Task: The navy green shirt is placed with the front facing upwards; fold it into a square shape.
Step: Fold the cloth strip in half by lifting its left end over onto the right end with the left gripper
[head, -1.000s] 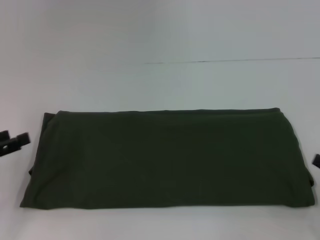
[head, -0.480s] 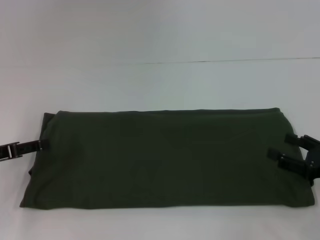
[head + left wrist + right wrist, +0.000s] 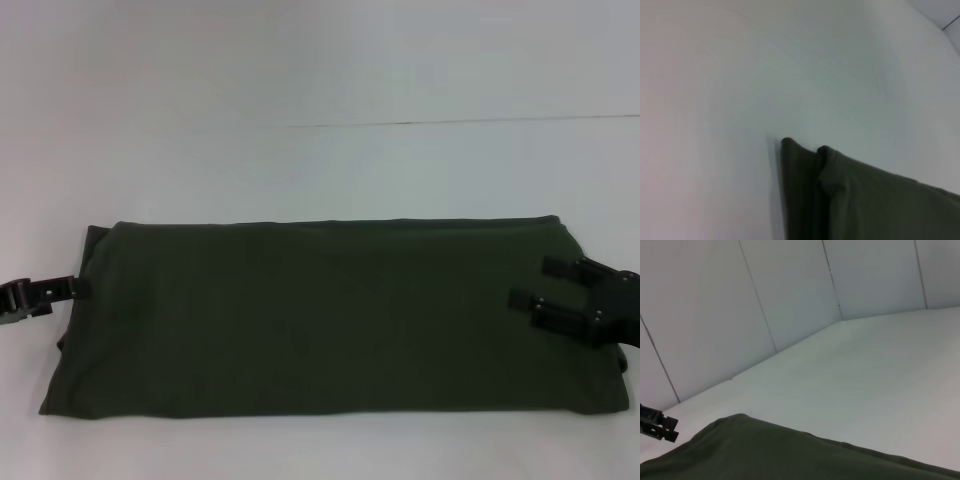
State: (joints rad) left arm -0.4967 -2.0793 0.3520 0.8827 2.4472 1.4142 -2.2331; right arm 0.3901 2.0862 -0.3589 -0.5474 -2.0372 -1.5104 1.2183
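— How does the shirt (image 3: 330, 315) lie?
— Flat on the white surface, folded into a long dark olive band running left to right, plain side up.
— Its ends?
— At the left end an under layer peeks out past the top fold; the right end is rounded.

We see the navy green shirt (image 3: 335, 315) folded into a long band on the white table (image 3: 320, 170), our left gripper (image 3: 62, 290) at its left edge, our right gripper (image 3: 530, 283) spread apart above its right end
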